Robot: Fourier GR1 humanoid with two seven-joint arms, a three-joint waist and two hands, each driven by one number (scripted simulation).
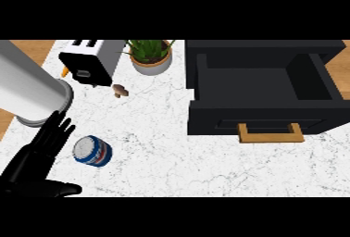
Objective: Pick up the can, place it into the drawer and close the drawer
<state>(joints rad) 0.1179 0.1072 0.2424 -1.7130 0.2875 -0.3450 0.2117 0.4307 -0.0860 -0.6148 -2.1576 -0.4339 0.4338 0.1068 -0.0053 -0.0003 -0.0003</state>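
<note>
Left of the open drawer (259, 88) and well apart from it on the worktop (178, 162), the can (92, 151) shows its pale top and blue side. I judge it light, stiff and smooth-walled, apt to slip or roll, so I would wrap it across its round wall rather than pinch the rim. Seen from the head view, my left hand (34, 162) lies farther still from the drawer, just beside the can, fingers (54, 132) straight and spread, holding nothing; my right hand does not show.

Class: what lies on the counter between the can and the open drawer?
Nothing; the head view shows only bare counter between the can and the drawer.
</note>
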